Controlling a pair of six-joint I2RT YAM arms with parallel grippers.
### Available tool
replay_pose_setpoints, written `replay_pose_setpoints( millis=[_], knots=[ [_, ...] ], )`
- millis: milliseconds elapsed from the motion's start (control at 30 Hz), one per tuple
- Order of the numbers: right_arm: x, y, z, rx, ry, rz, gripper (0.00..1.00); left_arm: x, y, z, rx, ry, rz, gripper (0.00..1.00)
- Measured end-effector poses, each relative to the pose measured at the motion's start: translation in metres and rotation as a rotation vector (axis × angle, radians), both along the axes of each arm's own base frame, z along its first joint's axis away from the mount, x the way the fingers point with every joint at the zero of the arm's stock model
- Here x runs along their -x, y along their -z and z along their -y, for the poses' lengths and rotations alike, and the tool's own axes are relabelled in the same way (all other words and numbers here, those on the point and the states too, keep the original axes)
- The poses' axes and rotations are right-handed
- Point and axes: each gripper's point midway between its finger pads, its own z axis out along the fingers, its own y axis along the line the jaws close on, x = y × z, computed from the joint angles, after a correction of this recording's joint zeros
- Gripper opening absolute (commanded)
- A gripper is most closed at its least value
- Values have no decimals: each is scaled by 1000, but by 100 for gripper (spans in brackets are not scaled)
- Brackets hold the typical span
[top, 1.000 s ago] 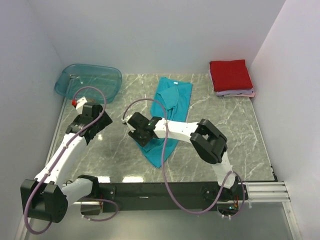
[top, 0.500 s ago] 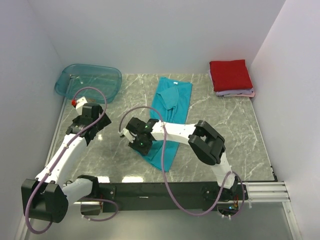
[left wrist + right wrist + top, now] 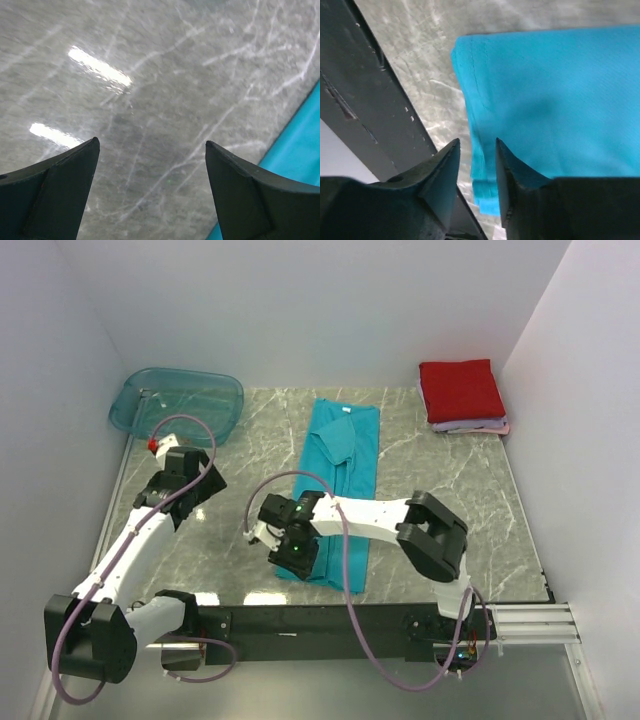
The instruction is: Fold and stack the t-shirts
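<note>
The teal t-shirt (image 3: 345, 455) lies as a long narrow strip down the middle of the marble table, collar at the far end. My right gripper (image 3: 296, 558) is at its near left corner. In the right wrist view the fingers (image 3: 476, 142) stand close together with the shirt's hem (image 3: 560, 100) between them. My left gripper (image 3: 195, 488) hangs open and empty over bare marble left of the shirt. In the left wrist view (image 3: 151, 141) only the shirt's edge (image 3: 300, 145) shows at the right. A folded red t-shirt (image 3: 460, 388) rests on a folded lilac one (image 3: 470, 426) at the far right corner.
A see-through teal plastic tub (image 3: 177, 400) stands at the far left corner. The black rail (image 3: 360, 100) at the table's near edge lies just beside the right gripper. White walls close in the left, back and right sides.
My right gripper has moved toward the near edge, and the shirt's lower end has come with it. The shirt now lies straighter. The left arm has barely moved.
</note>
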Motion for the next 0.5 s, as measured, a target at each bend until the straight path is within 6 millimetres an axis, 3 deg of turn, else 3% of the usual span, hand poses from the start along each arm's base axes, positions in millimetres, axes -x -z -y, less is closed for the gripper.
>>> replay_pose_setpoints(
  millis=[100,200,300,400,500],
  knots=[
    [-8,-25,-2,-42,54,66,48,3,6,9,34,39,-26,94],
    [-19,-63,-1,-120,158,153,50,11,12,24,78,97,-70,95],
    [-30,-89,13,-167,321,214,51,27,22,46,119,183,-143,94],
    [-37,-85,44,-126,520,235,54,49,33,77,146,291,-228,93],
    [-33,-59,86,-20,723,220,57,77,47,112,159,414,-334,90]
  ],
)
